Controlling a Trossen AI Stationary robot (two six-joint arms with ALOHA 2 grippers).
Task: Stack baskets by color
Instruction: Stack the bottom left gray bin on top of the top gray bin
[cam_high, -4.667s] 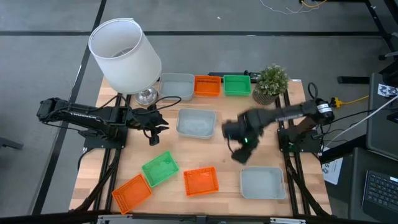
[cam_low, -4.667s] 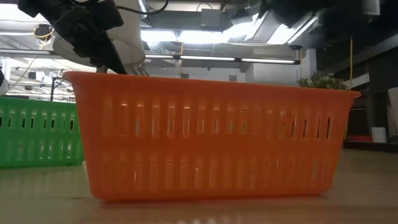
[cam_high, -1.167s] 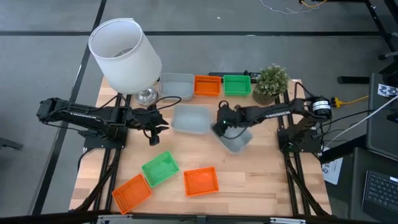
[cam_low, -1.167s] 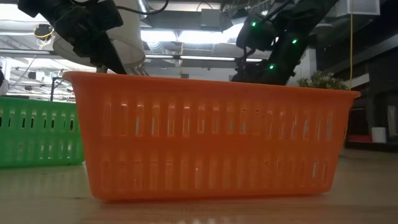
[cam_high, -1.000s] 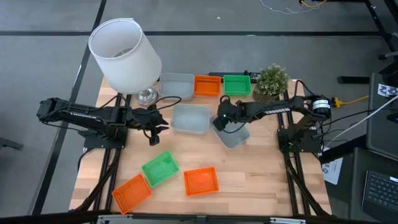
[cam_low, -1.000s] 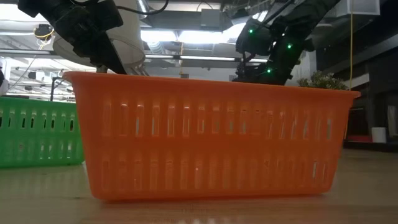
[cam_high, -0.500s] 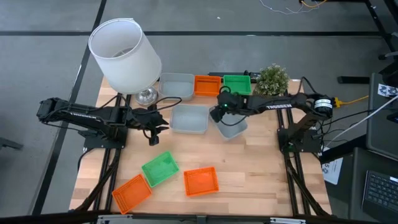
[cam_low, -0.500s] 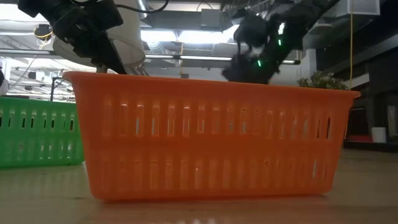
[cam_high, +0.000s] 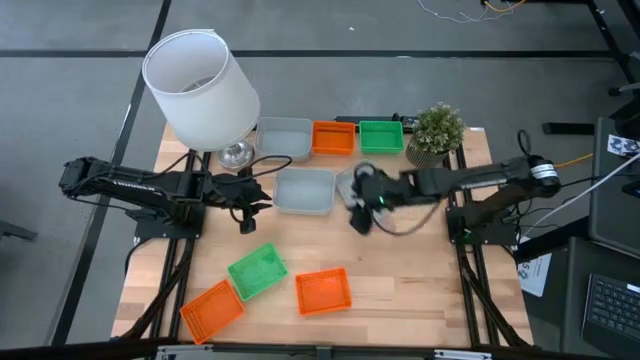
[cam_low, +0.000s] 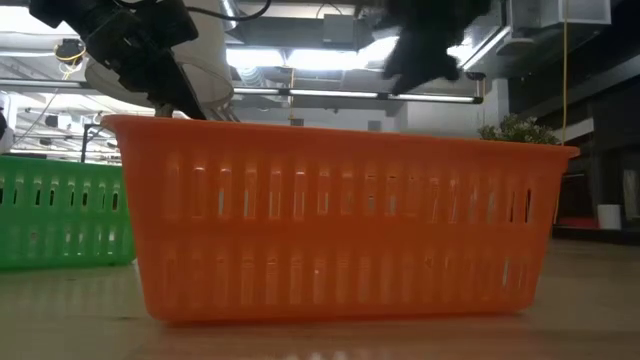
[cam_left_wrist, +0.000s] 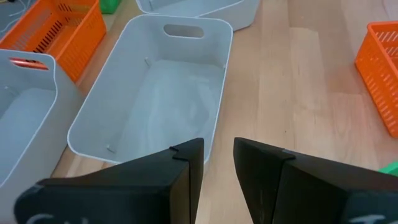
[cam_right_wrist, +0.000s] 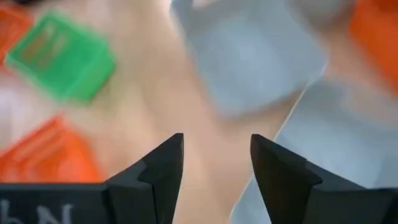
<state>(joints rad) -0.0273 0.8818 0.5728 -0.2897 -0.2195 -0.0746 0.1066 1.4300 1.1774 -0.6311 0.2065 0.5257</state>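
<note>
Three baskets stand in a row at the table's far edge: grey, orange and green. A grey basket sits mid-table. Beside it, on the side toward the table's right edge, is another grey basket, partly hidden by my right arm. Near the front lie a green basket and two orange ones. My right gripper hovers open above the wood, just nearer than the two middle grey baskets, with nothing between its fingers. My left gripper waits open, left of the mid-table grey basket.
A large white lampshade stands over the table's far left corner, with its glass base beneath it. A small potted plant sits at the far right. In the low view the near orange basket blocks most of the table.
My right gripper slid the grey basket toward the far edge, bringing it beside the mid-table grey basket. It then rose, swung back toward the near edge and came away from the basket, which stays on the table.
</note>
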